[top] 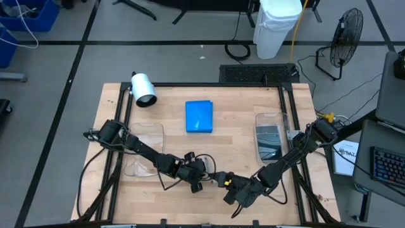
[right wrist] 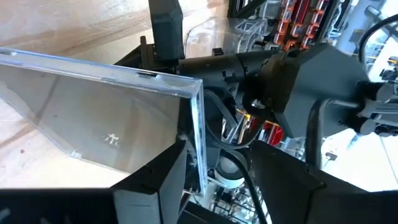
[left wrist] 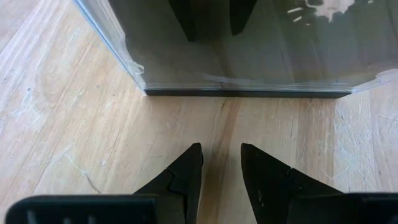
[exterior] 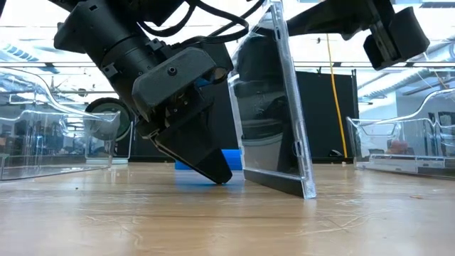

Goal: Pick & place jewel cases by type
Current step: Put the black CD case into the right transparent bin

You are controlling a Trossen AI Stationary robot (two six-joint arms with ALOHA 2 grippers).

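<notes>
Standing on edge at the front middle of your wooden counter (top: pixel 240 136) is a grey translucent square jewel case (exterior: pixel 274 107), with your right gripper's fingers partly open around its corner. Your left gripper (left wrist: pixel 221 171) sits just beside it, fingers released with a narrow gap, holding nothing. A bright blue square jewel case (top: pixel 199 116) lies flat mid-counter. Your right clear plastic tray (top: pixel 269 118) holds dark cases (top: pixel 269 140); your left clear tray (top: pixel 144 133) looks bare.
</notes>
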